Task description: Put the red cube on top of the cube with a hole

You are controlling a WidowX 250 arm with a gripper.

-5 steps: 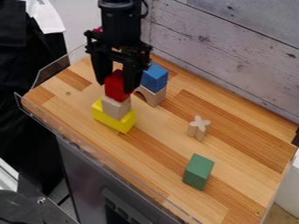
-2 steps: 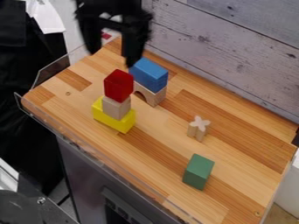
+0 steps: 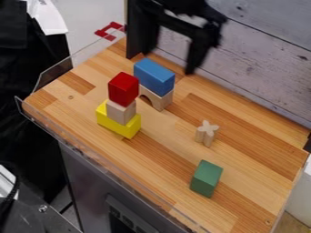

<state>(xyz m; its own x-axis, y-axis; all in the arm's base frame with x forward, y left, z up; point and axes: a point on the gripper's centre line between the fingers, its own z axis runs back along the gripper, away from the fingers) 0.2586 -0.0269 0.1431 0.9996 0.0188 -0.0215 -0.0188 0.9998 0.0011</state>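
the wooden worktop point(image 3: 243, 159) runs from its left corner to the right, its back edge along the pale wooden wall point(image 3: 267, 54). the black gripper point(image 3: 163, 63) is above the back edge, near the far corner, its two fingers well apart with nothing between them. the blue block point(image 3: 154, 76) lies on the wooden arch point(image 3: 161, 99), towards the back edge. the yellow block point(image 3: 126, 129) rests on the left half, in front of the arch. the green block point(image 3: 206, 178) stands towards the near corner. the red cube point(image 3: 123, 89) sits on top of the plain wooden cube point(image 3: 121, 113), which is on the yellow block. the small star-shaped piece point(image 3: 206, 133) stands between the arch and the green block.
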